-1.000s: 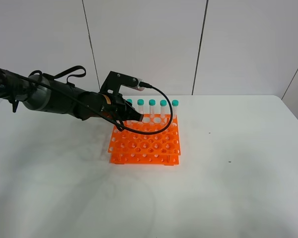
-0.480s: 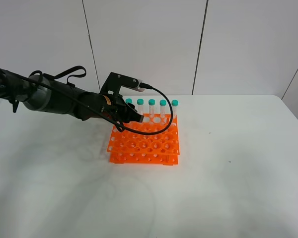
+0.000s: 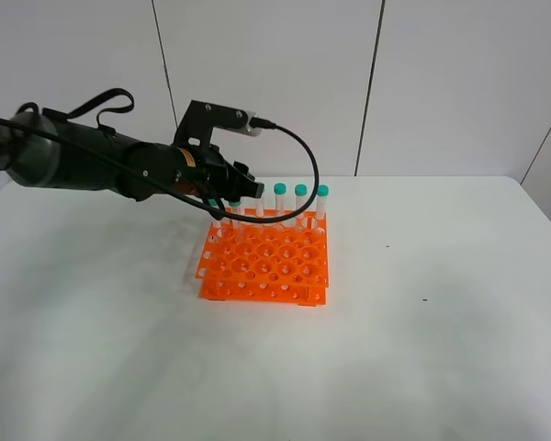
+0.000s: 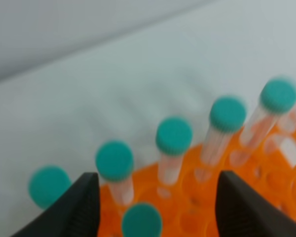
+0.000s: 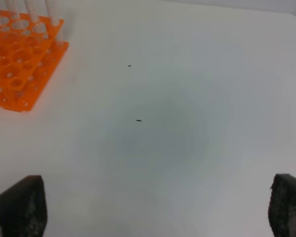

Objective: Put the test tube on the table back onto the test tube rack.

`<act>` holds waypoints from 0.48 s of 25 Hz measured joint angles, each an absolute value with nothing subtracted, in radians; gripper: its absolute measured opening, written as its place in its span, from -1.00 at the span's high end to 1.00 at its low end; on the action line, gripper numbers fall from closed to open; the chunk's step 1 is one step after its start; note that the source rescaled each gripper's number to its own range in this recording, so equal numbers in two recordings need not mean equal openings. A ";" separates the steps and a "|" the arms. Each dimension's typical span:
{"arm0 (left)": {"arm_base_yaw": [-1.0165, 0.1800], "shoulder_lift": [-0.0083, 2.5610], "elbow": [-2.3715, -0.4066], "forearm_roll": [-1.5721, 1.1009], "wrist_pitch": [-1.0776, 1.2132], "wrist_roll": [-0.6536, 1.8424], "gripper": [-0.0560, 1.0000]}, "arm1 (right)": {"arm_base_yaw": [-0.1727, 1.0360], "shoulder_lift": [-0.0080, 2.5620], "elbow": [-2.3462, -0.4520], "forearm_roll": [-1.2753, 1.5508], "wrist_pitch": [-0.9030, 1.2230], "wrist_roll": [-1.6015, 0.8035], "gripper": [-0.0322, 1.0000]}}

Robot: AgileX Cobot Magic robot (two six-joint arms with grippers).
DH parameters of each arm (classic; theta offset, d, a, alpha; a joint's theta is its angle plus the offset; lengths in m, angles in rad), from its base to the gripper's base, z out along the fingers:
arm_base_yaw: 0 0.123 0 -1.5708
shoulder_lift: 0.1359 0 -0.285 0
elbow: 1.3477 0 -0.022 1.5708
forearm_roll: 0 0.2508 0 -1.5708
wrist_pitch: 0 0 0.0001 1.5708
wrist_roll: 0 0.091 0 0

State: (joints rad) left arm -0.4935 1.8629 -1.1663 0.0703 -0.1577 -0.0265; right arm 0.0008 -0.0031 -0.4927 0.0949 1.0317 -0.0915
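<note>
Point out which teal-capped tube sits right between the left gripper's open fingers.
The tube whose cap shows lowest in the left wrist view, alone in front of the row of six; the left gripper straddles it with fingers apart, while the others stand beyond them.

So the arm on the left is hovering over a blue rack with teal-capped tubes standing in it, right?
Nearly. The test tube rack is bright orange, not blue, as the exterior high view shows. The rest holds: the left gripper hovers over its back row, where teal-capped test tubes stand upright.

Black left arm (image 3: 101,167) with looping black cables, a strap and ribbed black fingers (image 4: 74,210)
</note>
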 joint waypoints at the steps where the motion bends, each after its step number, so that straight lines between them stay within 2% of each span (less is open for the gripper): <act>1: -0.494 1.840 -1.166 0.070 -0.151 -0.027 -0.32 | 0.001 -0.003 -0.493 0.095 1.032 -0.091 -1.00; 4: -0.495 1.752 -1.166 0.070 -0.100 -0.029 -0.35 | 0.001 -0.003 -0.493 0.095 1.032 -0.091 -1.00; 8: -0.495 1.644 -1.166 0.070 0.041 -0.025 -0.82 | 0.001 -0.003 -0.493 0.095 1.032 -0.091 -1.00; 10: -0.495 1.600 -1.171 0.070 0.161 -0.025 -0.94 | 0.001 -0.003 -0.493 0.095 1.032 -0.091 -1.00; 12: -0.495 1.576 -1.183 0.070 0.327 -0.029 -0.98 | 0.001 -0.003 -0.493 0.095 1.032 -0.091 -1.00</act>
